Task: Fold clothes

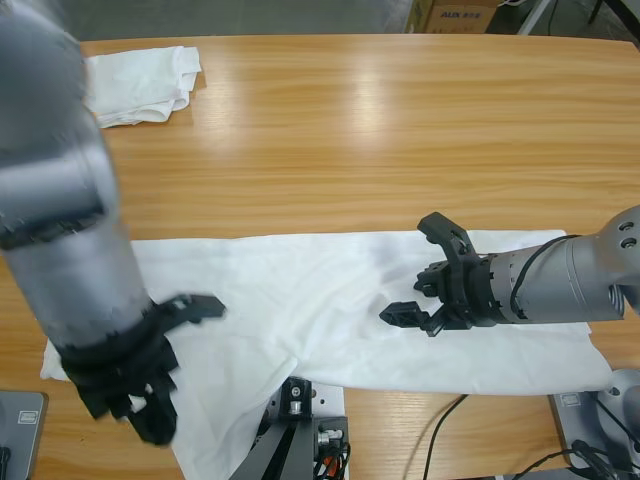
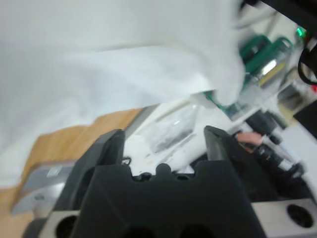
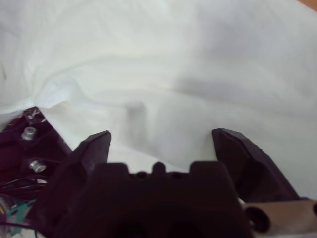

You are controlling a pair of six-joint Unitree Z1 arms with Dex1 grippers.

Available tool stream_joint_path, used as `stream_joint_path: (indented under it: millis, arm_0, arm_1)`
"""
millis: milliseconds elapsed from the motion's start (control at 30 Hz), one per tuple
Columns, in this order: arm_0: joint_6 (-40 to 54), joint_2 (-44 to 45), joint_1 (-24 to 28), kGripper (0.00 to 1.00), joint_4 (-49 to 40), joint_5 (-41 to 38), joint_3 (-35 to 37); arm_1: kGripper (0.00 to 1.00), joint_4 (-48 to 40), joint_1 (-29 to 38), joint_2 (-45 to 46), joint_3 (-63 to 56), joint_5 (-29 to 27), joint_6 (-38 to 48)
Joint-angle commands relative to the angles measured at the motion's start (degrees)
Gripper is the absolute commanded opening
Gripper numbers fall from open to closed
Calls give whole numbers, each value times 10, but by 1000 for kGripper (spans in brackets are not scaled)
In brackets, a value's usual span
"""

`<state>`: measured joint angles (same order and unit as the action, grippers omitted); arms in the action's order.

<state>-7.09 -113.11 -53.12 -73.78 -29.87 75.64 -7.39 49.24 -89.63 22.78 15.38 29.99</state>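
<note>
Wooden table (image 1: 400, 120) held a white T-shirt (image 1: 300, 300) spread flat along its near edge. Far left lay a folded white bundle (image 1: 140, 85). Left gripper (image 1: 165, 350) hovered over the shirt's left end, right gripper (image 1: 425, 270) right of middle; both gaped wide, holding nothing.

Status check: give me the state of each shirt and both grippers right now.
T-shirt: spread flat, wrinkled, near edge mostly on the table.
Folded bundle: folded, far left corner.
Left gripper: open, empty, at shirt's near-left edge.
Right gripper: open, empty, over the shirt.
</note>
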Motion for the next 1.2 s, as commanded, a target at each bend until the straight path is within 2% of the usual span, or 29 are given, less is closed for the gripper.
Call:
stream_joint_path:
  millis: [33, 100, 167, 300, 333, 400, 500, 600, 667, 933, 1033, 1200]
  arm_0:
    - [-208, 138, 60, 954, 51, 15, -105]
    - [-267, 183, 80, 914, 115, 1, -157]
    - [-250, 193, 79, 913, 154, 2, -173]
    - [-3, 172, 31, 923, 174, 11, -153]
    - [16, 174, 29, 936, 172, 6, -151]
    - [76, 195, -19, 971, 169, 12, -133]
    - [209, 220, -104, 973, 134, 108, -109]
    - [325, 233, -131, 970, 145, 186, -139]
    - [371, 228, -142, 967, 167, 212, -143]
    - [392, 138, -250, 964, 271, 271, -127]
    - [381, 156, -276, 964, 272, 287, -131]
    - [361, 185, -287, 964, 267, 287, -144]
  arm_1:
    - [844, -8, -5, -8, -12, 4, 7]
    - [845, -9, -5, -8, -12, 4, 7]
    - [845, -10, -5, -6, -13, 5, 7]
    - [844, -10, -5, -5, -14, 7, 7]
    - [844, -10, -5, -4, -14, 7, 7]
    - [844, -12, -5, -6, -14, 7, 7]
    - [844, -16, -5, -11, -15, 7, 7]
    - [844, -17, -5, -11, -16, 8, 7]
    - [844, -17, -5, -8, -17, 9, 7]
    - [844, -19, -5, -13, -18, 9, 11]
    - [844, -20, -5, -14, -19, 9, 12]
    - [846, -32, -5, -27, -21, 7, 12]
